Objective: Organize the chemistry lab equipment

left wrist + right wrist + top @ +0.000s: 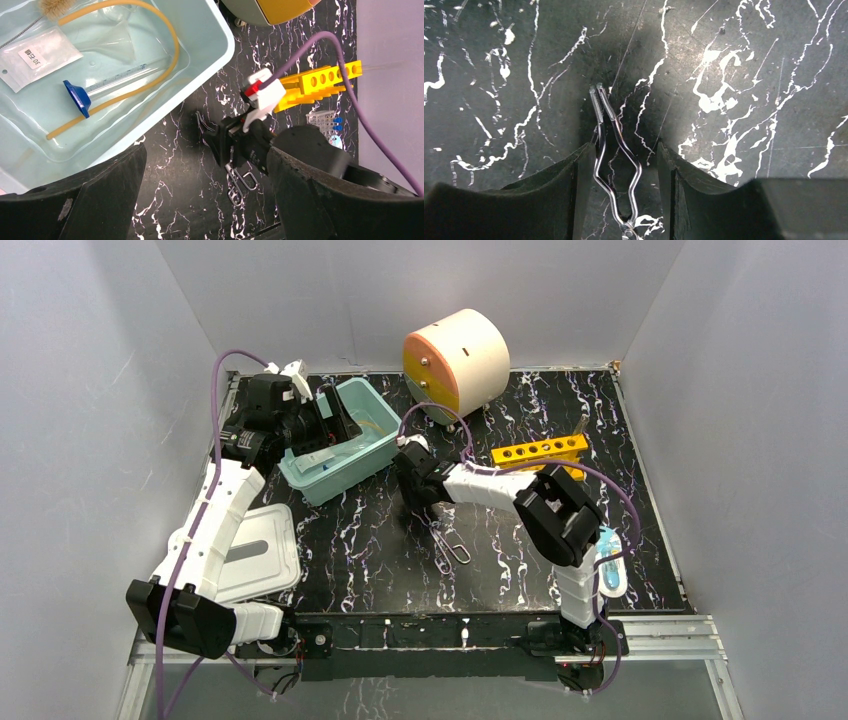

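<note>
While forceps (597, 102) lie inside right gripper (624, 146), yellow rack (540, 450) beyond, bin (338, 480) left

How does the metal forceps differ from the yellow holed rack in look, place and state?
The metal forceps are thin silver wire; the yellow holed rack is a solid bar with round holes. The forceps lie mid-table between the fingers of the open right gripper; the rack lies farther back, right, with no gripper at it. Both rest on the black table, outside the teal bin.
</note>
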`<state>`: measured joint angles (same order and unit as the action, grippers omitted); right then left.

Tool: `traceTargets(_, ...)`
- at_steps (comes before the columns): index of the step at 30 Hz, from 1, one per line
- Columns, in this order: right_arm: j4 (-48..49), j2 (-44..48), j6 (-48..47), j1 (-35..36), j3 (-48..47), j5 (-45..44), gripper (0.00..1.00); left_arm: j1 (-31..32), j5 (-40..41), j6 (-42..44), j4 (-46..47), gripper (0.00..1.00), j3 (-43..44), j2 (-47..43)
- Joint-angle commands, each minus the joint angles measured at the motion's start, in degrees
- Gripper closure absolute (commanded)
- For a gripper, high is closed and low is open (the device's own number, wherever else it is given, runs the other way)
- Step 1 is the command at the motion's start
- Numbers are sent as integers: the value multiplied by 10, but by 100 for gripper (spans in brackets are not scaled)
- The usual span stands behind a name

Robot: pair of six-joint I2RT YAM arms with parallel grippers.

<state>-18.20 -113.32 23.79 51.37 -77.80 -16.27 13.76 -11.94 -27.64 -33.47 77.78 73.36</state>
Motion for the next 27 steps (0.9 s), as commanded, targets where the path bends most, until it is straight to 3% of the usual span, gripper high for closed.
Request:
traceTargets(1,42,-5,-11,0,-31,-11,43,4,2,9,-6,11,22,-11)
traceTargets(14,67,-32,-18,-2,-37,-18,44,10,8,17,-10,10,28,-5)
traceTargets(20,148,-17,-40,-7,18,-25,50,11,7,16,-11,10,29,-6)
traceTargets(27,148,-38,-48,-9,17,-45,63,12,8,21,-13,10,28,-7)
